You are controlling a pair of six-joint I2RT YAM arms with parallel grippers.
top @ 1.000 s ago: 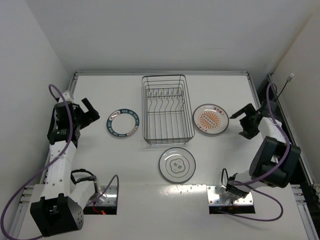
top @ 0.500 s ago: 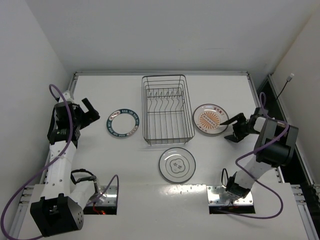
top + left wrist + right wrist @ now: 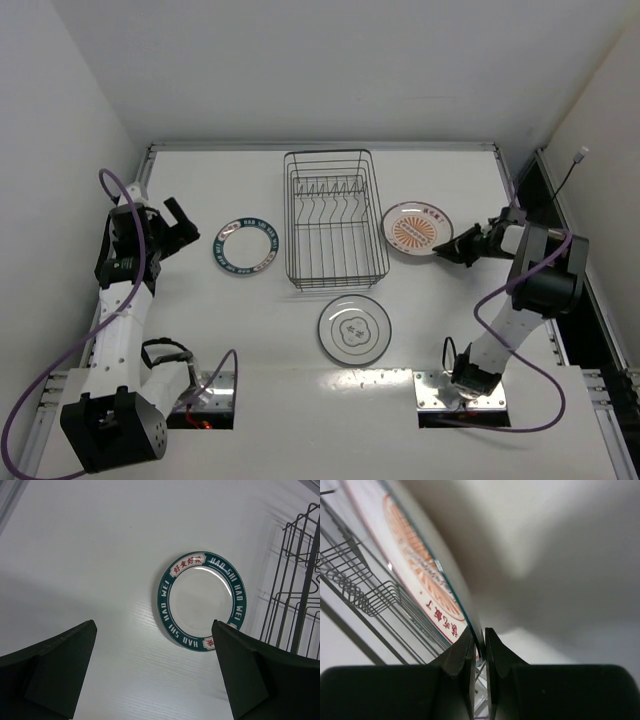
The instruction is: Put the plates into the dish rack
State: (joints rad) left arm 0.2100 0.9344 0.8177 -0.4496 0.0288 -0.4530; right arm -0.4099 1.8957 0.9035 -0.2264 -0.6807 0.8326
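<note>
Reference object: the rectangular dark wire dish rack [image 3: 335,220], standing mid-table with its long axis running away from the arm bases. It holds no plate.

Right gripper [image 3: 479,647]: its fingers [image 3: 462,655] are pressed together on the rim of the white round plate with the orange sunburst [image 3: 415,228]. The wrist view shows the plate's edge pinched between them. The grip is on the edge farthest from the rack. The plate thus lies between gripper and rack, with its opposite rim just beside the rack's right wall. It appears tilted up at the held side, though I cannot tell whether the far rim touches the white table [image 3: 250,180].

Left gripper [image 3: 175,225]: spread wide and empty. It sits left of the rack, apart from the white plate with the blue-teal band [image 3: 202,600]. That plate lies flat between this gripper and the rack's left wall.

The pale plate with the dark rim and flower outline [image 3: 354,329] lies flat just near-side of the rack, toward the arm bases.

Assessment: the sunburst plate is the item in hand. The coming move runs leftward from the right gripper, over the right wall. The plate needs standing on edge to enter the upright divider prongs [image 3: 330,188] in the rack's far half. The risk is its rim catching the wire wall.
</note>
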